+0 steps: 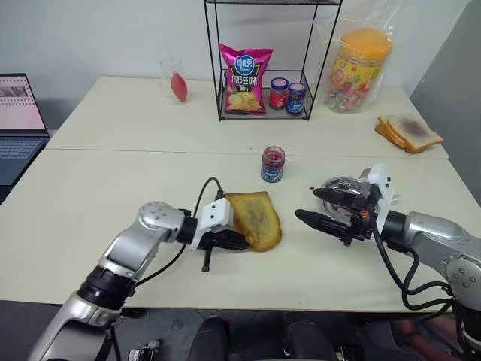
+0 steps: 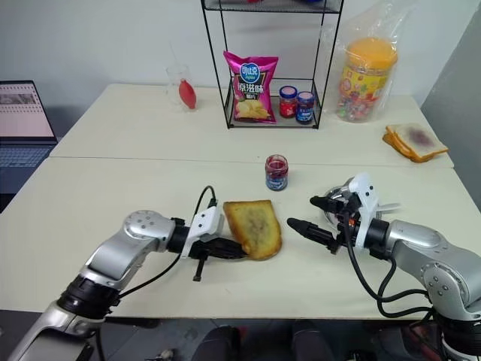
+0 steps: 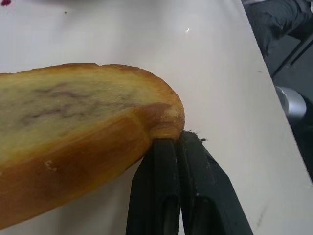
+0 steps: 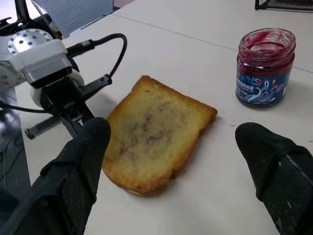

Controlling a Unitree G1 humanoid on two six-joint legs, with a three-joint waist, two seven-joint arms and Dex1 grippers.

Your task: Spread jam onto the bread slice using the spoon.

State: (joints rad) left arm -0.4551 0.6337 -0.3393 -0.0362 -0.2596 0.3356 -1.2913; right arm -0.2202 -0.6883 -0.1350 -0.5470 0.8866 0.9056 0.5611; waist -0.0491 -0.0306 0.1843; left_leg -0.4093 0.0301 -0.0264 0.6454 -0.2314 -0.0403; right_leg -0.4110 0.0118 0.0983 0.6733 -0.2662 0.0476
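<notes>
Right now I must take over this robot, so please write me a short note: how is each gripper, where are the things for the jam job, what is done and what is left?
Left gripper: shut, holding nothing, fingertips against the near left edge of the bread slice.
Right gripper: open and empty, above the table to the right of the slice.
Jam jar: lidless, upright behind the slice, apart from it.
A metal dish sits behind the right gripper.
I cannot make out the spoon.
Done: only a thin dark smear on the slice's centre.
Left: find the spoon, scoop jam, spread it properly.
</notes>
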